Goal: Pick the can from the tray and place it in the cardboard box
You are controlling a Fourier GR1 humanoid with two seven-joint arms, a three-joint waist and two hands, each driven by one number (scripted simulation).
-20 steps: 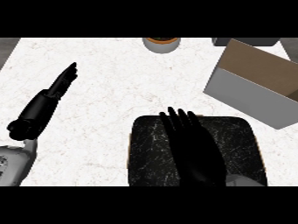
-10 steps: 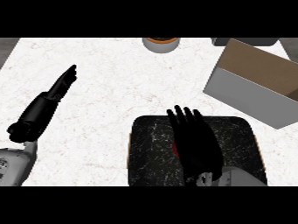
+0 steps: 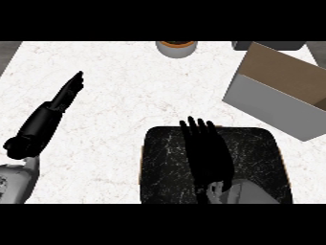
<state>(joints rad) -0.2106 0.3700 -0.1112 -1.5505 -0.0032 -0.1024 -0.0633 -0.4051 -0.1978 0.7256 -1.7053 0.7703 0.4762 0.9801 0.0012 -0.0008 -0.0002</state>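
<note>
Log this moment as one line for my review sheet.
right hand: open, flat over tray | can: not visible | left hand: open, resting at left | cardboard box: open, upper right

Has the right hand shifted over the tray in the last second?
No. The right hand still lies flat over the tray, its fingertips just past the tray's far edge as before.

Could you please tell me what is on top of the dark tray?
Only the right hand shows over the tray, stretched flat along its middle. No can is visible there; anything lying beneath the hand is covered.
</note>
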